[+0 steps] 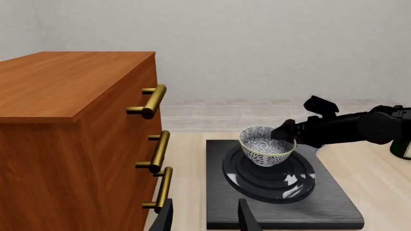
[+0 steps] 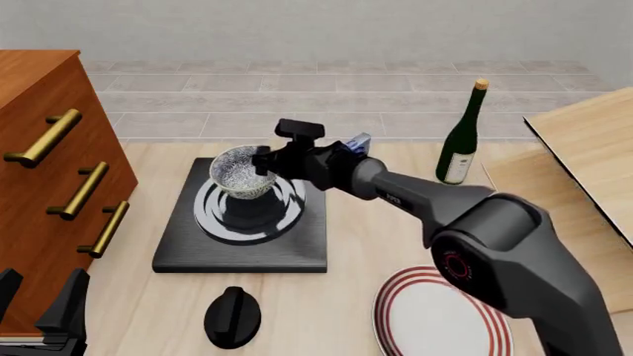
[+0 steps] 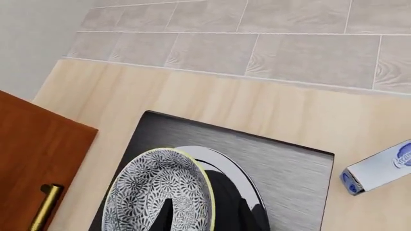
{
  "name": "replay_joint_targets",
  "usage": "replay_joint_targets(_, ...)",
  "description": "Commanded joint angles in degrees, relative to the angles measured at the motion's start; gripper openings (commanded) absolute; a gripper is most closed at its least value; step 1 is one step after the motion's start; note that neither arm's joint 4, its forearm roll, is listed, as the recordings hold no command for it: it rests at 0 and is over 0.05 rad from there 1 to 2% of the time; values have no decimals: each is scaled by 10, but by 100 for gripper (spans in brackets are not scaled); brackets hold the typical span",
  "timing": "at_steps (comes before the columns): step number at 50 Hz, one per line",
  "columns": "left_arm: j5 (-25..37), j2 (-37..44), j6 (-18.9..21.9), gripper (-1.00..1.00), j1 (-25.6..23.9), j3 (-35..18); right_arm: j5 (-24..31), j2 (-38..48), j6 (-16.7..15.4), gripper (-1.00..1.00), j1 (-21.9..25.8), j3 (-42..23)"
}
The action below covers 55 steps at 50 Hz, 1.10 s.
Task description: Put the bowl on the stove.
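Observation:
The speckled white-grey bowl (image 2: 240, 171) (image 1: 266, 146) (image 3: 154, 192) is upright at the ring burner in the middle of the black stove (image 2: 188, 248) (image 1: 327, 204) (image 3: 289, 163). I cannot tell whether its foot touches the burner. My right gripper (image 2: 265, 162) (image 1: 283, 132) (image 3: 204, 211) is open around the bowl's rim on the side facing the right arm, one finger inside and one outside. My left gripper (image 1: 205, 220) (image 2: 40, 311) stands open near the table's front left corner, well short of the stove, with nothing between its fingers.
A wooden drawer cabinet (image 2: 40, 148) (image 1: 64, 120) with brass handles stands left of the stove. A black knob (image 2: 233, 315) and a red-striped plate (image 2: 435, 315) lie in front. A green bottle (image 2: 460, 141), a small blue-white box (image 3: 378, 166) and a wooden board (image 2: 594, 148) are to the right.

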Motion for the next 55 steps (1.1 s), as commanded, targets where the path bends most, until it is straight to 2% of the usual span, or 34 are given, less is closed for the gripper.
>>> replay_joint_targets(1,0,0,0,100,0,0,21,-21,-15,100,-10,-11)
replay_joint_targets(23,0,0,0,100,0,0,26,-93,-34,100,-9,27)
replay_joint_targets(41,0,0,0,100,0,0,12,-159,-51,100,-10,85)
replay_joint_targets(48,0,0,0,100,0,0,-4,-188,-56,100,-6,120)
replay_joint_targets(55,0,0,0,100,0,0,-42,-235,-50,100,6,187)
